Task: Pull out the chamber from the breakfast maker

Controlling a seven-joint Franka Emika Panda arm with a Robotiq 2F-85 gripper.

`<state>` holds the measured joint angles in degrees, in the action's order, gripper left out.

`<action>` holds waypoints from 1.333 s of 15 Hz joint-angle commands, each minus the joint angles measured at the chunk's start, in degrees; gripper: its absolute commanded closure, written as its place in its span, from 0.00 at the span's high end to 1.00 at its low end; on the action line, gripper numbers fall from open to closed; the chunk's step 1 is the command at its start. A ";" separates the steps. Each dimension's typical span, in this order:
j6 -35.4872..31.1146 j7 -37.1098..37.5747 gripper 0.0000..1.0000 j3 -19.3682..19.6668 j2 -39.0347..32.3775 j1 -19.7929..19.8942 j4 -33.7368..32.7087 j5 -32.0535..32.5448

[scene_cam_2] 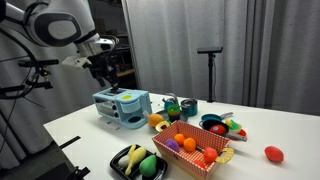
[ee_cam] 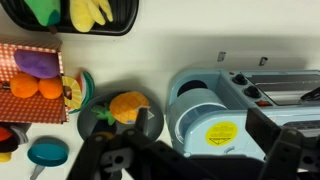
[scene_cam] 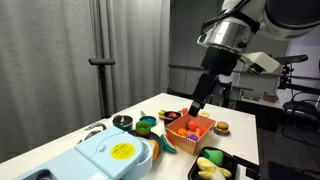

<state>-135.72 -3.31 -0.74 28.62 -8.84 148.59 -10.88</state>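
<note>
The breakfast maker (ee_cam: 235,115) is a light-blue appliance with a round yellow sticker on its lid, and it shows in both exterior views (scene_cam: 110,155) (scene_cam_2: 122,105). Its round pale ring-like chamber (ee_cam: 192,92) sits at the end that faces the green plate, still in line with the body. An orange toy on the plate shows near that end (scene_cam: 155,148) (scene_cam_2: 157,121). My gripper (ee_cam: 205,125) is open and empty. It hangs well above the appliance, with a finger on either side of the round end in the wrist view. It also shows in both exterior views (scene_cam: 197,104) (scene_cam_2: 108,76).
An orange rectangular tray (scene_cam: 203,131) (scene_cam_2: 190,158) holds toy food. A black tray (scene_cam: 228,158) (scene_cam_2: 122,155) holds yellow and green food. A dark green plate (ee_cam: 92,118) with an orange item lies beside the chamber end. A small teal bowl (ee_cam: 47,152) and a red item (scene_cam_2: 274,153) lie nearby.
</note>
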 commanded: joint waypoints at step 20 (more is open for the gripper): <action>-10.13 -4.52 1.00 -1.36 -30.83 3.09 -18.89 0.23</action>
<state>-143.87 -4.76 -1.09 2.10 -6.08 133.58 -7.16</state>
